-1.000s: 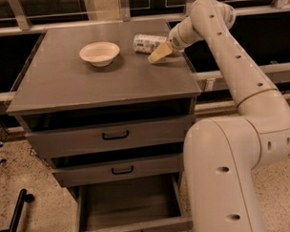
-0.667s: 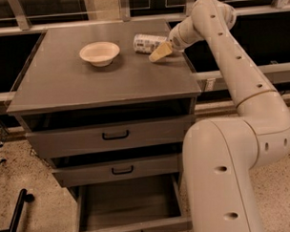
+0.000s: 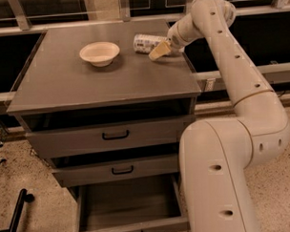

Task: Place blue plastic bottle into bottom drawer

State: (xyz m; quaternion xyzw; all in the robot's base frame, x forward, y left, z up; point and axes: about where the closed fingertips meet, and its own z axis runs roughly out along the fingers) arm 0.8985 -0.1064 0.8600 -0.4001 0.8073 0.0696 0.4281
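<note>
- A dark grey cabinet stands on a speckled floor (image 3: 22, 160), with a rail and dark panels behind it.
- Nearest the camera, the bottom drawer (image 3: 129, 204) is pulled out, and the part of its tray in view holds nothing. It is ready to take the bottle.
- The robot's bulky arm (image 3: 219, 182) rises just beside the drawer's right side, then bends up and back over the cabinet.
- Above the bottom one, the middle drawer (image 3: 113, 170) and the top drawer (image 3: 114, 135) are only slightly out.
- On the cabinet top (image 3: 86, 86) a cream bowl (image 3: 99, 53) sits toward the back, left of centre.
- Right of the bowl and apart from it, the blue plastic bottle (image 3: 147, 43) lies on its side near the back right corner.
- The gripper (image 3: 158, 50) is down at the bottle's right end, on the near side, touching it or just beside it. I cannot tell whether it has hold of the bottle.
- Over the last second almost nothing has shifted: bottle, bowl and drawers lie as they did, and the gripper has stayed at the bottle.
- I judge this the grasping step. The lift, the carry down and the release into the drawer are all still to come.
</note>
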